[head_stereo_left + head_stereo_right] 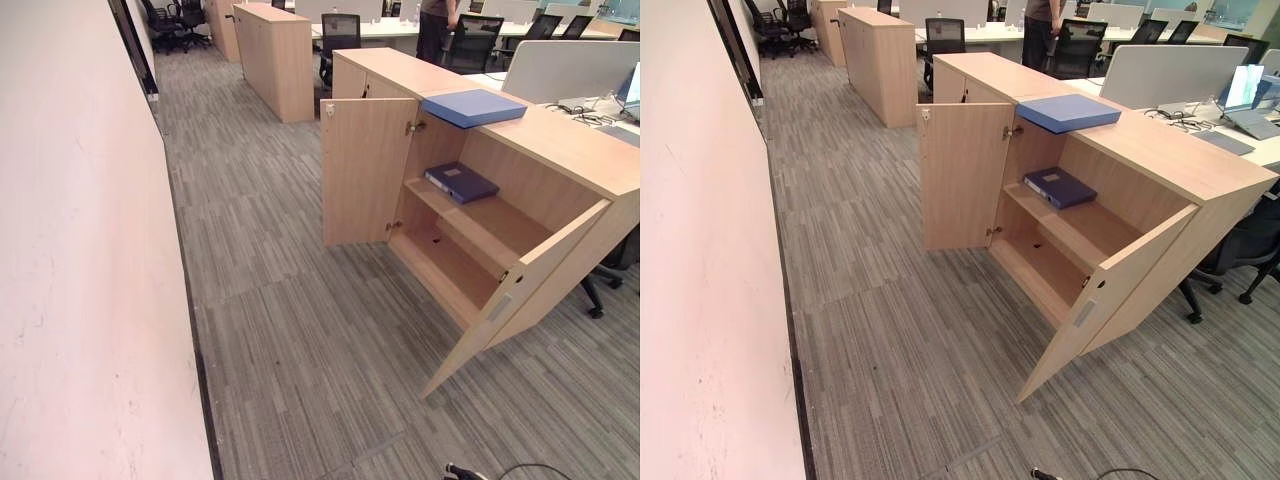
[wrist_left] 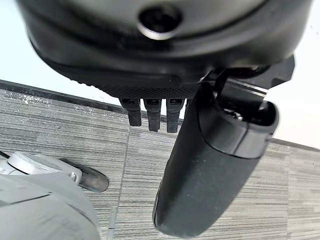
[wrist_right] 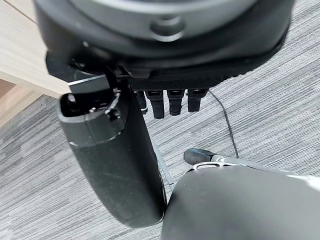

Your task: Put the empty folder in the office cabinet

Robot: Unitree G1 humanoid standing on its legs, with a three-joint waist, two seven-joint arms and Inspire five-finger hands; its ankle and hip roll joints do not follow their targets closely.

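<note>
The wooden office cabinet [image 1: 565, 150] stands ahead on my right with both doors swung open. A light blue folder [image 1: 473, 106] lies flat on its top near the front edge. A darker blue folder [image 1: 461, 182] lies on the upper shelf inside, and the lower shelf [image 1: 1040, 262] is bare. My left hand [image 2: 210, 165] hangs over the carpet beside the wall, fingers [image 2: 152, 114] straight, holding nothing. My right hand [image 3: 120, 160] hangs over the carpet near the cabinet's corner, fingers [image 3: 170, 102] straight, also holding nothing.
A long white wall [image 1: 70, 250] runs along my left. The cabinet's near door [image 1: 520, 290] juts out into the grey carpet aisle [image 1: 300, 340]. Another cabinet [image 1: 275, 60] stands farther back. Desks, office chairs [image 1: 1240, 250] and a standing person [image 1: 437, 25] lie behind.
</note>
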